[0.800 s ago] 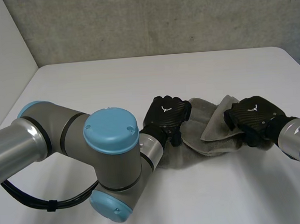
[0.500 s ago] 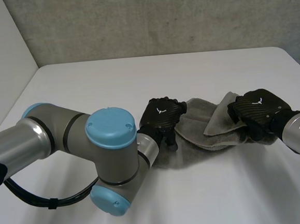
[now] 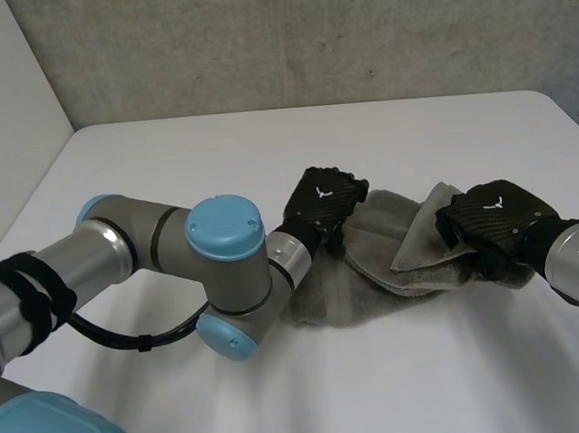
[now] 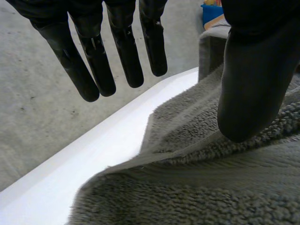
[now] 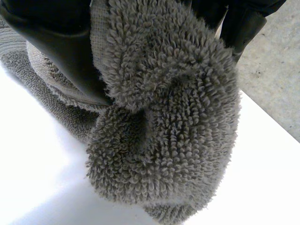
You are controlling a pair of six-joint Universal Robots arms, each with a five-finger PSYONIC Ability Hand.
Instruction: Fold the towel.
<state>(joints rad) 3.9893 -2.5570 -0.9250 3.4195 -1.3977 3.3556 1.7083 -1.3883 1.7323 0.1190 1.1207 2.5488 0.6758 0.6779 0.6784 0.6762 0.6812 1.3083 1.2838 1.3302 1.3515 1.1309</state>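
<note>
Since the earlier frames the left hand [image 3: 324, 206] has lowered and moved a little toward the far side of the white table [image 3: 264, 148]. The left arm [image 3: 162, 252] has swung its elbow in nearer to it, while the right hand [image 3: 490, 219] has hardly shifted. The grey terry towel [image 3: 403, 258] lies bunched on the table between the two hands, with a loose flap turned over near the right one. In its wrist view, the left hand's fingers [image 4: 93, 56] are straight and spread, clear of the cloth, and only the thumb [image 4: 248, 84] rests on the towel's near-left edge [image 4: 211, 187], so this hand grips nothing. The right hand is clenched round a thick wad of towel [image 5: 173, 117] at the other end, with its thumb [image 5: 61, 51] pressing the pile against the fingers. The step seems to be drawing the cloth flat before one end is carried over the other. To do that well, the left hand should probably close on its edge or press it firmly down first, since a resting thumb alone may let the towel slide. The right hand would then pull away low and steady to take out the wrinkles. Its hold looks too bulky for a clean fold, so a corner would serve better.
</note>
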